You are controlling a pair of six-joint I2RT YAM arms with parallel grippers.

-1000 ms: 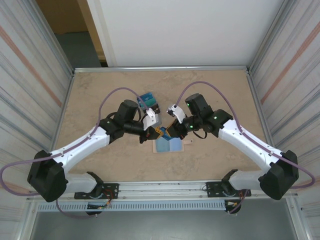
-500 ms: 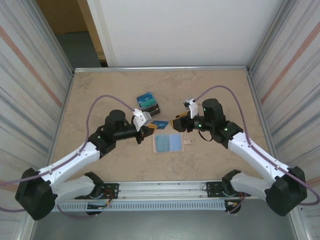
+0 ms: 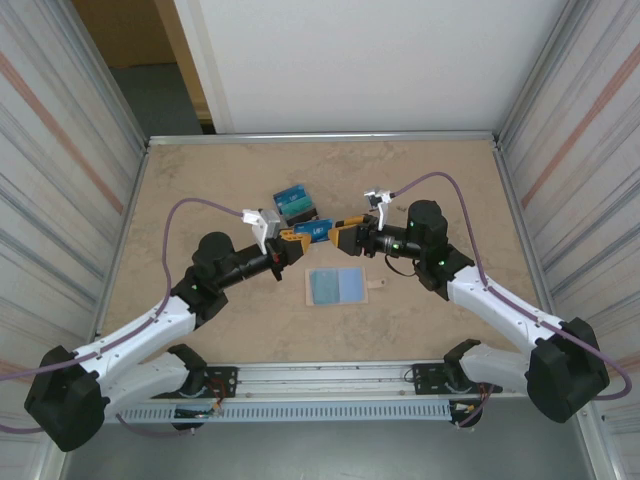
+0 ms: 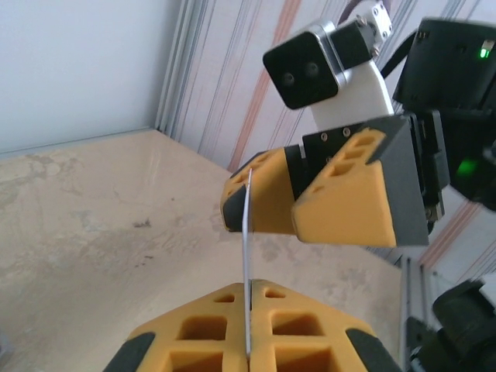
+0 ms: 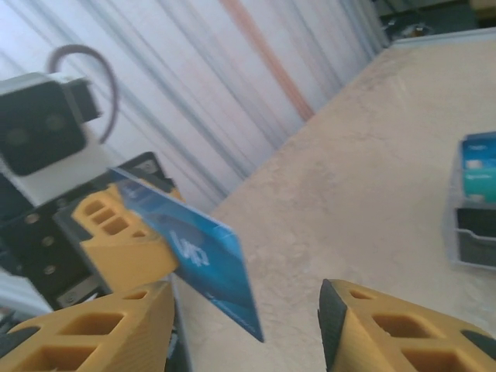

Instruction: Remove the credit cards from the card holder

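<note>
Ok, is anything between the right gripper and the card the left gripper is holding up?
Nothing visible. The blue card, pinched in the left gripper, reaches between the right gripper's open jaws, above the table and apart from the card holder.

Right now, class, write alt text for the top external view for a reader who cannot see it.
Above a tan table, the left gripper pinches a blue credit card, its far edge at the open right gripper. The card holder lies open on the table nearby.

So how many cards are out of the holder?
3: a blue card clamped in the left gripper, mid-air; a teal card atop a dark card behind it. More may be hidden underneath.
</note>
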